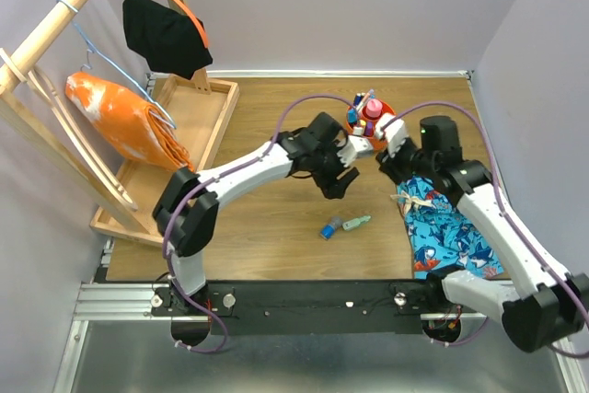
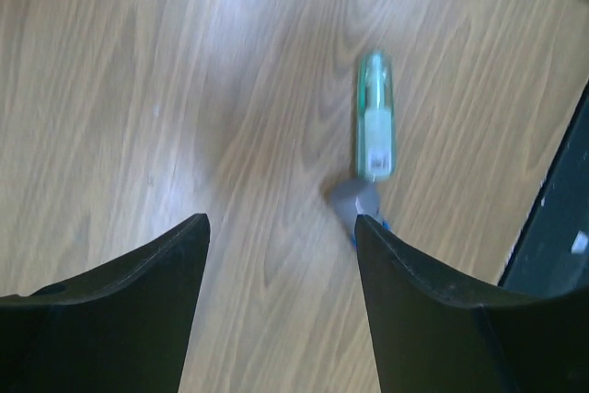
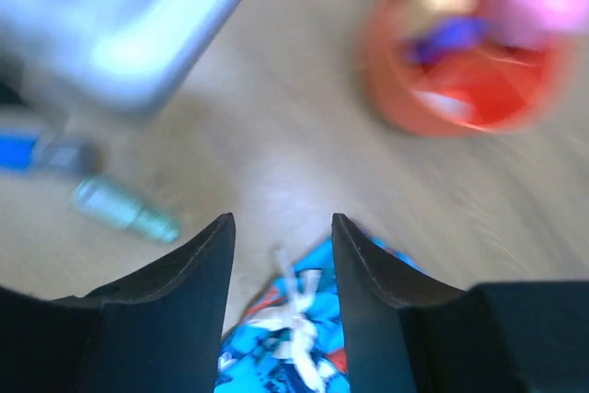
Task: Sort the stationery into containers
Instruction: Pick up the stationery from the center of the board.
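Observation:
The orange-red pot (image 1: 372,118) stands at the back middle of the table with several pens and markers upright in it. In the right wrist view the pot (image 3: 460,57) appears blurred at the upper right. A green marker (image 1: 357,222) and a blue marker (image 1: 329,229) lie end to end on the table in front. My left gripper (image 1: 339,181) hangs open and empty above the bare wood. Its view shows the green marker (image 2: 375,126) ahead and the blue marker (image 2: 361,202) partly behind a fingertip. My right gripper (image 1: 391,165) is open and empty by the pot.
Blue patterned shorts (image 1: 442,227) lie at the right, their white drawstring (image 3: 296,315) just below my right fingers. A light-wood tray (image 1: 189,131) sits at the left under a wooden rack (image 1: 55,16) with an orange garment (image 1: 115,117) and a black one (image 1: 164,36) on hangers.

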Robot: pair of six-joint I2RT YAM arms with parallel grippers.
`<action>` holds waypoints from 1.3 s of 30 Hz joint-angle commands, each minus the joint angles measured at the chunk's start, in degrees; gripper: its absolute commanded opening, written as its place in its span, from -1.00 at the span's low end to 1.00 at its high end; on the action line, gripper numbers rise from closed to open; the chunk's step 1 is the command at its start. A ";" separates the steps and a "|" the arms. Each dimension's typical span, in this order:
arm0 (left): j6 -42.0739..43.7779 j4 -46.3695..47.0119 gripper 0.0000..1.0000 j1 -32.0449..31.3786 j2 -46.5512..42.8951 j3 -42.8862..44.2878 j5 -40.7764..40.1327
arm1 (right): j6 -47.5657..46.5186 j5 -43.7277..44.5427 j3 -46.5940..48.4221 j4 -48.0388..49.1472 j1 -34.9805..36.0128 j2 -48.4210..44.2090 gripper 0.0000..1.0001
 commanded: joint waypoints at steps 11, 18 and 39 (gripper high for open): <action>1.60 -8.26 0.38 -14.05 14.83 13.05 -9.56 | 39.31 36.48 5.55 12.06 -9.66 -7.32 0.49; 1.69 -7.83 0.39 -17.21 20.10 15.95 -12.28 | 44.15 31.91 8.89 12.77 -12.04 -6.79 0.49; 1.25 -8.17 -0.10 -17.93 28.02 18.33 -10.36 | 46.00 28.57 2.92 11.01 -12.65 -11.89 0.49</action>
